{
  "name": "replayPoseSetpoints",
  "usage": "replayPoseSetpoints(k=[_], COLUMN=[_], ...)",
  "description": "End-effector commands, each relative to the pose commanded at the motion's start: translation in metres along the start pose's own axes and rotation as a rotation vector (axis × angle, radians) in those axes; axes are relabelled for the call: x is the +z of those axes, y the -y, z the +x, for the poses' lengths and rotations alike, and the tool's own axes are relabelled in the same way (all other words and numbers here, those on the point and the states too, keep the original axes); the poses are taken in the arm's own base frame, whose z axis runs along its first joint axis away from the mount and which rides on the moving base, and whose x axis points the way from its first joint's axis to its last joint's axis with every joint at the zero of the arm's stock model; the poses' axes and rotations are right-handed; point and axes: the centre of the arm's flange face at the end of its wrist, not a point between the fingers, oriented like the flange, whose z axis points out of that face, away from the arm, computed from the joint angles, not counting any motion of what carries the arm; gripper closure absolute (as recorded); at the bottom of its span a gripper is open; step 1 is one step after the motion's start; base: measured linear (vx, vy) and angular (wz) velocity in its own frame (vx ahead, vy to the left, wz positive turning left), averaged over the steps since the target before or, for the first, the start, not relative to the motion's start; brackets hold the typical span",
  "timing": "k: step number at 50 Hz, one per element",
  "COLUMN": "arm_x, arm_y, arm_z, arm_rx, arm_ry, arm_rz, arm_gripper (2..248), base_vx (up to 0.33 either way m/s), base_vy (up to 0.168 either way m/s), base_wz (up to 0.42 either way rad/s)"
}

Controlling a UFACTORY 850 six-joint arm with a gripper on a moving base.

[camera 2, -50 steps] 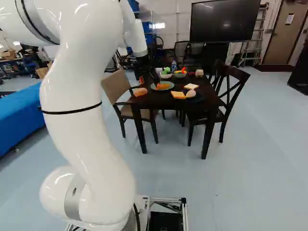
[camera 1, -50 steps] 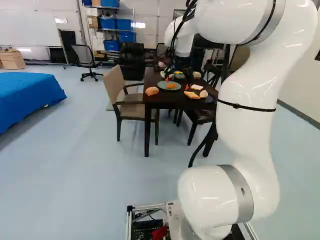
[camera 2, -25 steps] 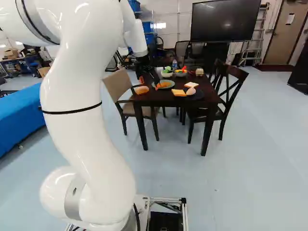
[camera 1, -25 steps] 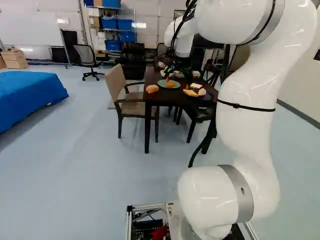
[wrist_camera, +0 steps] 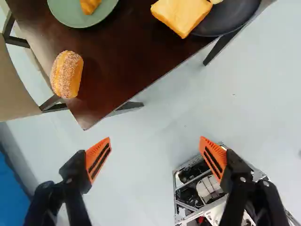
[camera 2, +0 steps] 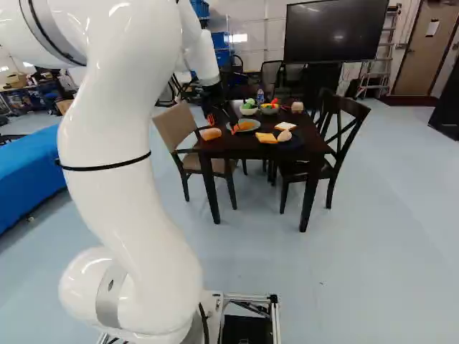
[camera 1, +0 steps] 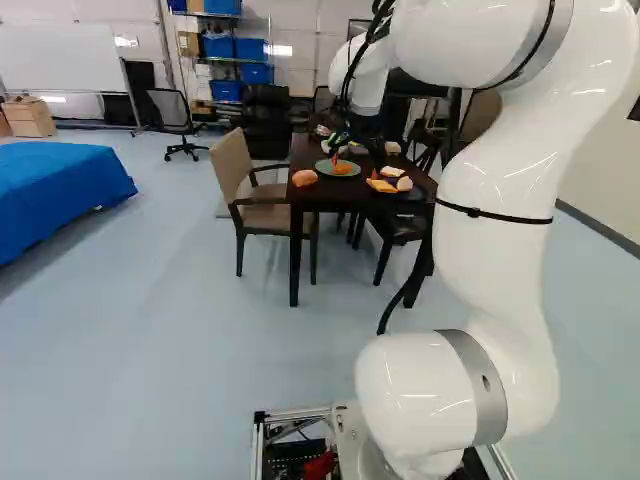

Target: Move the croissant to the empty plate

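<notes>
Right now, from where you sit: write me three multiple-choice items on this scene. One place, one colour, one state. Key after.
1. Where is the sugared bun?
A) on a chair seat
B) in the black plate
C) on the table top, near a corner

2. What colour is the plate nearest that bun?
A) green
B) red
C) yellow

3. How does the gripper stand?
A) shut on the bun
B) open
C) shut on nothing

Key:
1 C: the wrist view shows the bun lying directly on the dark wood by the corner.
2 A: its rim and face show muted green in the wrist view.
3 B: the wrist view shows the two orange pads wide apart, nothing held between them.
</notes>
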Motion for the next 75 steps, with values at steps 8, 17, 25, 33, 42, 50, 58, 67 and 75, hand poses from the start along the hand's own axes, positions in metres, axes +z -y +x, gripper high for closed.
replayPoseSetpoints(k=[8, 17, 25, 33, 42, 50, 58, 67, 75], arm_x=[0.002, 0.006, 0.010, 0.014, 0.020, 0.026, 0.032, 0.040, 0.047], arm_y=[-0.001, -0.004, -0.006, -0.009, -0.014, -0.019, -0.024, -0.032, -0.040], arm_z=[-0.003, -0.008, -0.014, -0.021, -0.030, -0.040, -0.052, -0.066, -0.081], arm_rx=[-0.010, -0.025, -0.041, -0.060, -0.084, -0.109, -0.136, -0.169, -0.200], arm_ry=[-0.010, -0.025, -0.042, -0.062, -0.088, -0.116, -0.148, -0.188, -0.229], arm_rz=[0.010, 0.024, 0.040, 0.058, 0.080, 0.103, 0.127, 0.156, 0.182], arm_gripper=[3, 3, 3, 3, 3, 3, 3, 3, 3], base_vx=[0.000, 0.000, 0.000, 0.000, 0.000, 0.000, 0.000, 0.000, 0.000], base_vy=[0.000, 0.000, 0.000, 0.000, 0.000, 0.000, 0.000, 0.000, 0.000], base_wz=[0.000, 0.000, 0.000, 0.000, 0.000, 0.000, 0.000, 0.000, 0.000])
